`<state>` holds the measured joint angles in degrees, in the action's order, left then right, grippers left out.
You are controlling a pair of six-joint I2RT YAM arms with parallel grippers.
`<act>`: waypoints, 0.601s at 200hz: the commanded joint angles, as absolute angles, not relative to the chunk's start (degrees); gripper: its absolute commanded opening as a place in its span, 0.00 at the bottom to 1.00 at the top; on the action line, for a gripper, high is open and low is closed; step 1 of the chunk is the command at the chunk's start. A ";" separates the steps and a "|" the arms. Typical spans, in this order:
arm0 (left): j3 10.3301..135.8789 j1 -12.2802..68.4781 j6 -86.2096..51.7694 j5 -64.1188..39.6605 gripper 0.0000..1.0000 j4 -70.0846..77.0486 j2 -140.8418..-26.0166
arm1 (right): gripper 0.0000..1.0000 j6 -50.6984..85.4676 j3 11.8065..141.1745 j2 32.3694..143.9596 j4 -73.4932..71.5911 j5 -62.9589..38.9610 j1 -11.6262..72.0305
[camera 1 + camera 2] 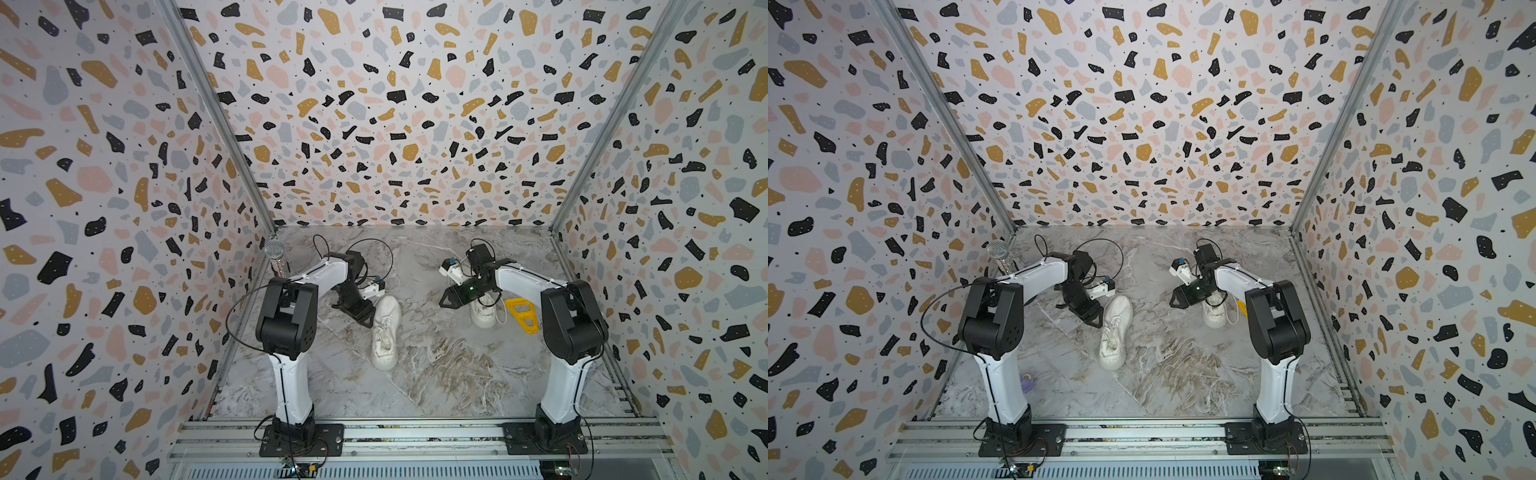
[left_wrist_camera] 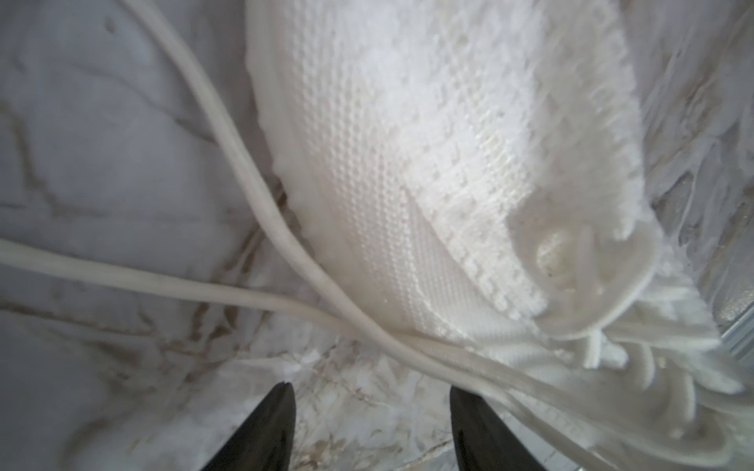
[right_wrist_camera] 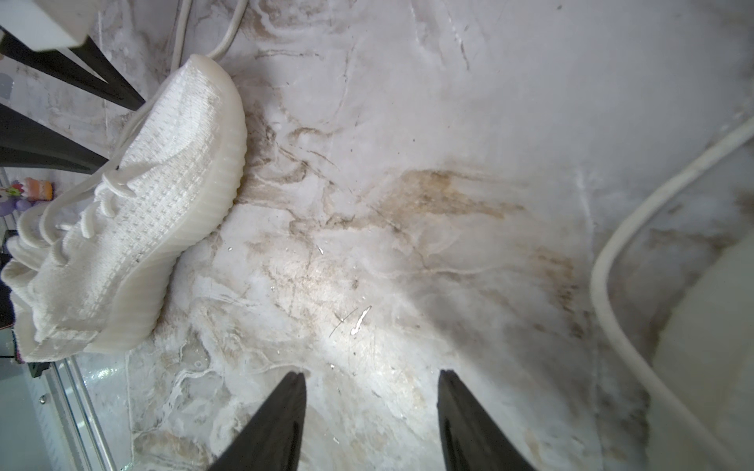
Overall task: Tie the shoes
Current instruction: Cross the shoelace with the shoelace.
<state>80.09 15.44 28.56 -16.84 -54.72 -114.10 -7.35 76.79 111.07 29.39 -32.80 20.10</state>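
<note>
Cream knit: middle sneaker (image 1: 385,332) sits sole-down, laces (image 2: 122,272) loose off its toe. Left gripper (image 2: 369,387) at that toe, jaws apart, empty; right gripper (image 3: 371,373) between it and second sneaker (image 1: 484,318), also apart, empty. Risk: left pinches one strand or bare marble tabletop (image 3: 408,204), dragging the shoe.

Left white-and-black jointed arm (image 1: 324,270) and right arm (image 1: 523,278) are reaching forward, wrists pitching down. Left black parallel gripper (image 2: 369,389) and right black parallel gripper (image 3: 371,374) are hanging with jaws apart, empty.

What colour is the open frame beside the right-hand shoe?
Yellow; the frame shows best in a top view.
</note>
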 commanded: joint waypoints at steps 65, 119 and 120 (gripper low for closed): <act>73.92 14.46 33.93 -16.97 0.67 -49.96 -105.21 | 0.56 -8.79 78.71 111.05 31.72 -32.78 19.58; 75.57 13.80 33.33 -26.62 0.70 -50.30 -106.31 | 0.57 -10.19 78.49 110.65 32.08 -33.99 19.51; 75.62 13.84 33.28 -26.71 0.70 -50.33 -106.38 | 0.57 -10.24 78.49 110.65 32.08 -34.04 19.51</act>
